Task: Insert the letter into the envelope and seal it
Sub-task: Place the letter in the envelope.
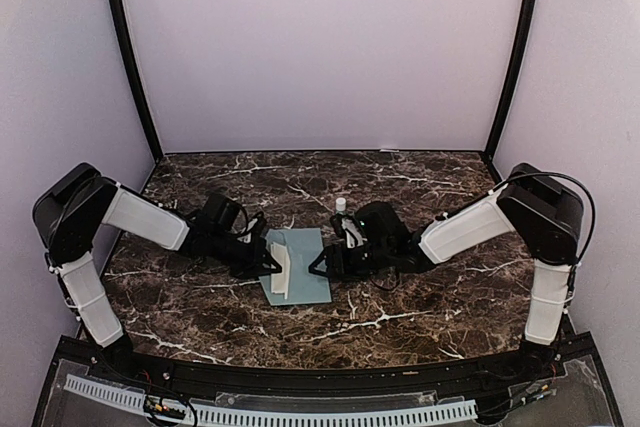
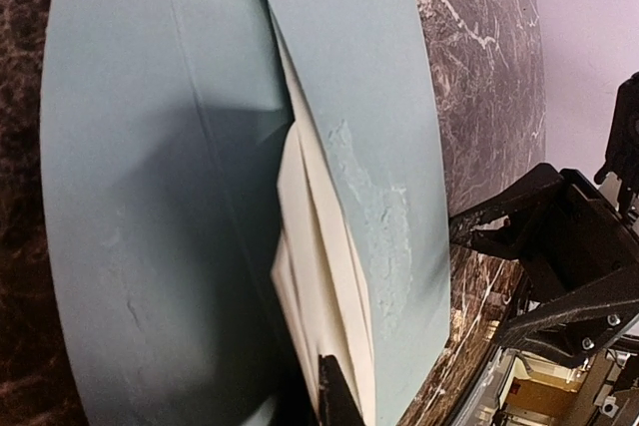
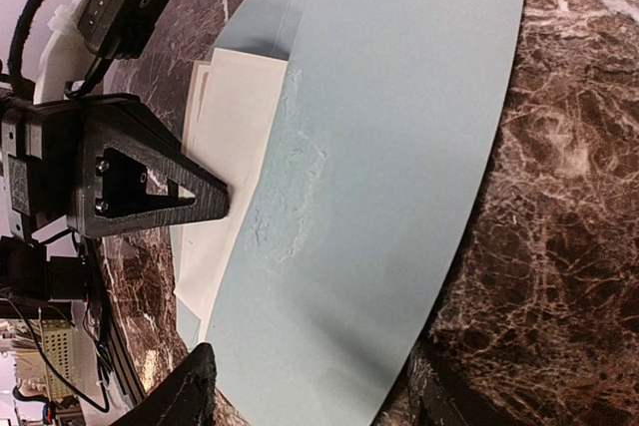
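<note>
Left pincer (image 1: 271, 264) shut, tip on letter (image 1: 281, 267), likely nudging it into the pocket; letter only partly in. Right pincer (image 1: 320, 265) part open, straddling envelope (image 1: 305, 285) edge, gripping nothing, probably steadying it mid-worktop (image 1: 200, 307). Glue stick (image 1: 341, 205) behind, for sealing.

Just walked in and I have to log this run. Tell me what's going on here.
A robot is working on a pale blue envelope lying open on the table. The left gripper, shut, has its tip on the folded cream letter, which sits at the envelope's mouth with much of it showing. The right gripper is open at the envelope's other edge. The envelope's body has a rough smear, probably glue; a glue stick stands just behind. Nothing is sealed yet.
</note>
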You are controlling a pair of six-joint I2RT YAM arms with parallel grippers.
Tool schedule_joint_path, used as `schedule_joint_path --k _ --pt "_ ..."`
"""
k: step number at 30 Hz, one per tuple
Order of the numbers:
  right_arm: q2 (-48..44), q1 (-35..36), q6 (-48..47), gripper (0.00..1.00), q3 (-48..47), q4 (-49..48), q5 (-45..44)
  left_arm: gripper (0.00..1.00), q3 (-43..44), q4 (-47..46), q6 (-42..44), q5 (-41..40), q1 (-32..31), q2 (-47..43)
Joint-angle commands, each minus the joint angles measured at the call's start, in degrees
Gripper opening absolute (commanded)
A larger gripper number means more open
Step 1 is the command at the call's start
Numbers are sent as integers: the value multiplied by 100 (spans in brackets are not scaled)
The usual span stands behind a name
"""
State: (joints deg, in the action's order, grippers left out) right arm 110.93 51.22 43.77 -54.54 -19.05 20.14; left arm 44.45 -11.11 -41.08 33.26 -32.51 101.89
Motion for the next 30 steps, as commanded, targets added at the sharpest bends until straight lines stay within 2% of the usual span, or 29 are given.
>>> schedule_joint_path --k 1,6,14,24,30 --pt "-4 72 -27 62 -77 -31 63 0 137 -35 -9 -129 -130 66" --pt "-80 70 -59 62 -47 -2 -9 1 209 316 219 -480 -141 -45" --pt "-159 64 15 62 90 -58 -133 19 430 1129 714 -1064 -141 -487" --pt "-315 72 -24 62 130 83 -337 51 451 1805 975 -1630 -141 -938" --pt "-358 72 -39 62 111 84 -327 59 411 1715 979 -1499 -141 -1016"
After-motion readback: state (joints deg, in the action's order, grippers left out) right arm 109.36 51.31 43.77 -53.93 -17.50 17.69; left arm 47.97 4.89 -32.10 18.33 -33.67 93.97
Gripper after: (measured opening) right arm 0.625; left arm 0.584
